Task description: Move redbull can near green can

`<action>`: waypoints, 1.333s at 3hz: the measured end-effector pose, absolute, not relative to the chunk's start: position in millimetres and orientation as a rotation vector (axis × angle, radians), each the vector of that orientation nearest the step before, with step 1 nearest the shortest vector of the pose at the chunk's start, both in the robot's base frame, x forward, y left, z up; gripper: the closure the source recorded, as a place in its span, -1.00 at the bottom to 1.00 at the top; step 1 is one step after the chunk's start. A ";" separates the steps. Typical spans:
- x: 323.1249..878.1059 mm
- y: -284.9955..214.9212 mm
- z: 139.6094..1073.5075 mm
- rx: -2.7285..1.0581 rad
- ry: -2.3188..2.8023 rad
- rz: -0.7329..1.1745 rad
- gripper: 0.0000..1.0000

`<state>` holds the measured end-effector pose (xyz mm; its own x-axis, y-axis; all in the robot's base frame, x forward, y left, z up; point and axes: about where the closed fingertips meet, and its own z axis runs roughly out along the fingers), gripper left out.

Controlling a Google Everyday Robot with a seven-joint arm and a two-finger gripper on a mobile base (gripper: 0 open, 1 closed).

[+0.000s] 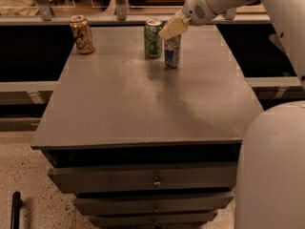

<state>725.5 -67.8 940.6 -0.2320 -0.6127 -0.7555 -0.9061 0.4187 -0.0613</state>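
Observation:
The redbull can, slim and silver-blue, stands upright on the grey table at the back, just right of the green can with a narrow gap between them. My gripper comes in from the upper right and sits on the redbull can's top, opening to let it go and hiding its lid. The green can stands upright with its silver top showing.
An orange-brown can stands at the table's back left corner. A rail with posts runs behind the table. Drawers sit under the tabletop. My white body fills the lower right.

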 end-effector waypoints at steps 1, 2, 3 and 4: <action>726.1 -65.0 938.3 -1.291 1.952 0.521 -0.76; 726.6 -62.4 935.8 -1.294 1.953 0.526 -1.00; 726.6 -62.4 935.8 -1.294 1.953 0.526 -1.00; 708.9 -86.0 949.3 -1.310 1.908 0.529 -1.00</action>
